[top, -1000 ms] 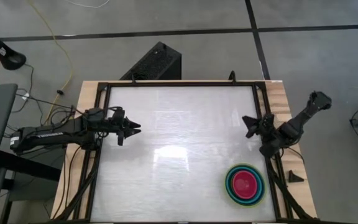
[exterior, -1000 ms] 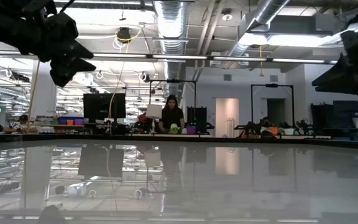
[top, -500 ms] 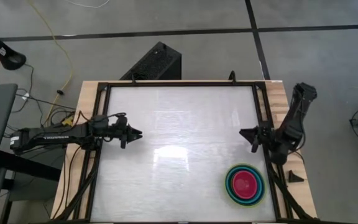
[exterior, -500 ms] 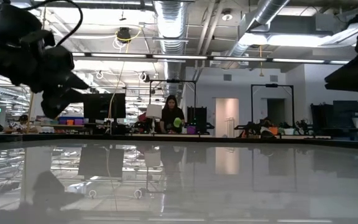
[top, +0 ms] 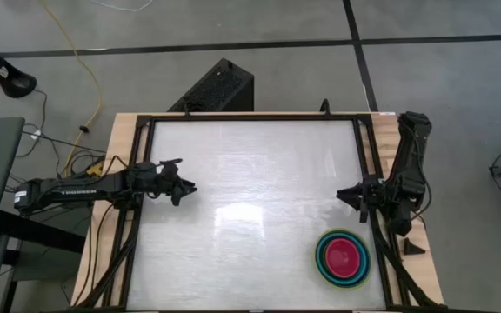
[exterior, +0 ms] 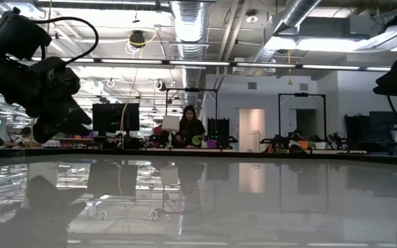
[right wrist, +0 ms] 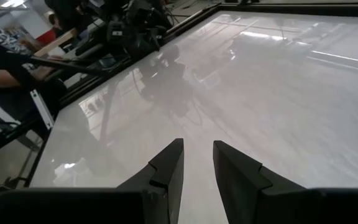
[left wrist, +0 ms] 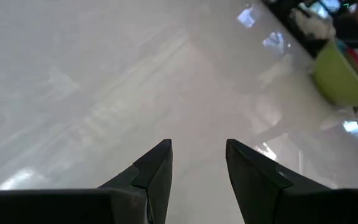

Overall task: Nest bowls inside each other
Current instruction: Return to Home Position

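The bowls (top: 344,257) sit nested in one stack at the table's near right: lime green outermost, blue and teal rings inside, magenta pink in the middle. The stack rests on the white tabletop; its green side (left wrist: 344,74) shows in the left wrist view. My left gripper (top: 183,184) (left wrist: 199,146) hovers low over the table's left side, open, with nothing between its fingers. My right gripper (top: 344,196) (right wrist: 197,146) is at the right edge, just beyond the stack on its far side. It points toward the table's left and is open on nothing.
A black frame rail (top: 250,117) runs around the tabletop. A black box (top: 220,87) stands beyond the far edge, and a small black piece (top: 413,247) lies on the right wooden margin. A person (exterior: 190,127) stands far back in the room. The table's middle is bare.
My left gripper has sunk toward the tabletop and rolled a little. My right arm has swung round, carrying its gripper toward the near edge, so it now points toward the table's left. The stack of bowls has stayed put.
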